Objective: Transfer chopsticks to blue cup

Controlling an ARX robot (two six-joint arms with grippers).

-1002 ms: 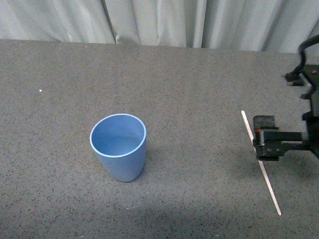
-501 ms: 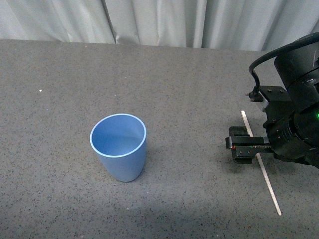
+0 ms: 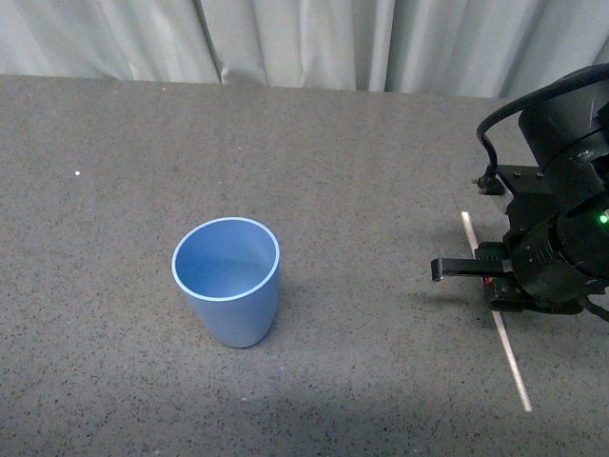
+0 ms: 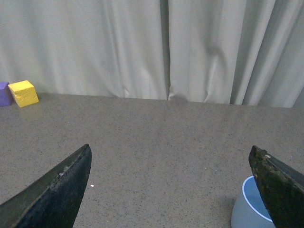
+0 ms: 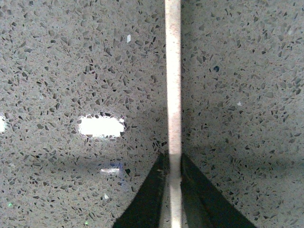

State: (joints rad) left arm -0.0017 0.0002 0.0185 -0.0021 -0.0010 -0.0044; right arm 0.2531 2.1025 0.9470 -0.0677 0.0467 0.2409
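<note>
The blue cup (image 3: 225,282) stands upright and empty on the grey speckled table, left of centre; its rim also shows in the left wrist view (image 4: 249,209). The chopsticks (image 3: 514,367), one thin cream-white stick, lie on the table at the right. My right gripper (image 3: 493,284) points down over the stick's middle and is shut on it. In the right wrist view the stick (image 5: 173,71) runs straight out from between the closed fingertips of the right gripper (image 5: 173,159). My left gripper (image 4: 169,149) is open and empty, with the cup beside one finger (image 4: 280,190).
A yellow block (image 4: 23,92) and a purple block (image 4: 4,93) sit at the table's far edge by the pale curtain (image 3: 304,43). A bright light reflection (image 5: 101,126) shows on the tabletop beside the stick.
My right arm has come further into view from the right, lowered over the stick and closed its fingers on it. The stick has barely shifted. The cup has not moved.
</note>
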